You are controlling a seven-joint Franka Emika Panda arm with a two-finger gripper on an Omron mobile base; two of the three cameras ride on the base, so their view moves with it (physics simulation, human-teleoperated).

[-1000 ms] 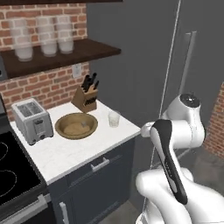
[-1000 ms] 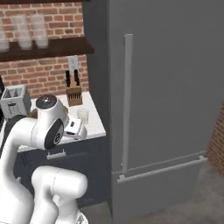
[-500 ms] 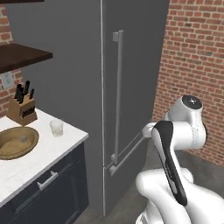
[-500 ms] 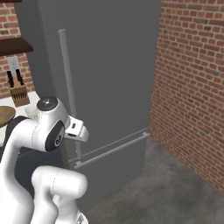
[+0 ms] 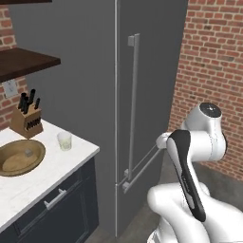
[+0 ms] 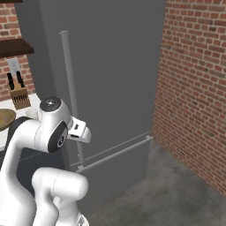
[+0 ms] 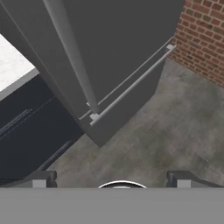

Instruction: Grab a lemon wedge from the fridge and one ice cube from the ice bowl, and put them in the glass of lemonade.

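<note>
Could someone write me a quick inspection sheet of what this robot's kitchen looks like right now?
Surface: white counter, left of the fridge.
Job's things: fridge shut, bar handle untouched; ice bowl holding a pale ice cube; glass of lemonade beside the bowl.
Clutter: knife block at the back of the counter.
Grippers: gripper open, empty, aimed at the floor by the fridge.
Cables: nothing seen.
Surroundings: brick wall, grey floor, dark shelf.

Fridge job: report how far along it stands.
Done: nothing; the tall dark grey fridge is shut. In hand: the open, empty gripper faces its long grey bar handle. Left: the wedge, plus ice from the wooden bowl, into the small clear glass.
</note>
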